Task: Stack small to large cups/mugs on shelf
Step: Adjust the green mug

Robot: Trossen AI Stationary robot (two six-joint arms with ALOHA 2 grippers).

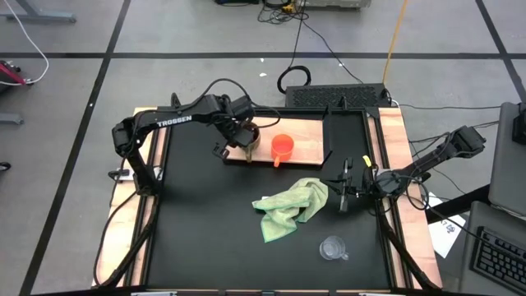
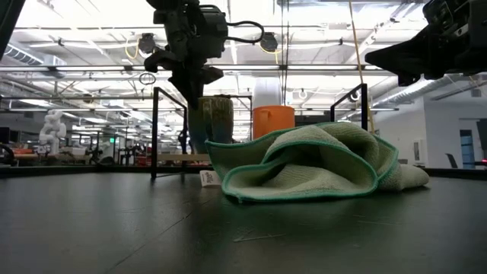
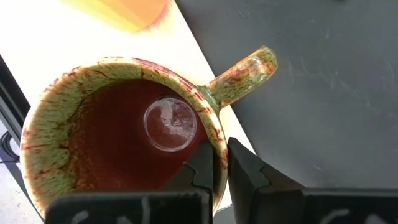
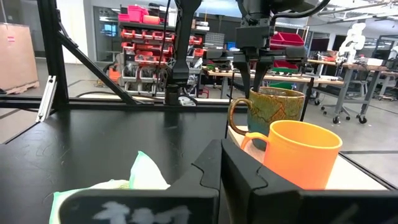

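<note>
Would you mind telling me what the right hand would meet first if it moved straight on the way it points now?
Probably nothing close by: the orange cup on the shelf sits off to the right of where the shut right hand points, though depth is uncertain.

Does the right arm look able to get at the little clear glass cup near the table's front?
Probably yes. The glass cup stands alone on bare tabletop, clear of the green cloth, on the right gripper's side, with nothing between them.
</note>
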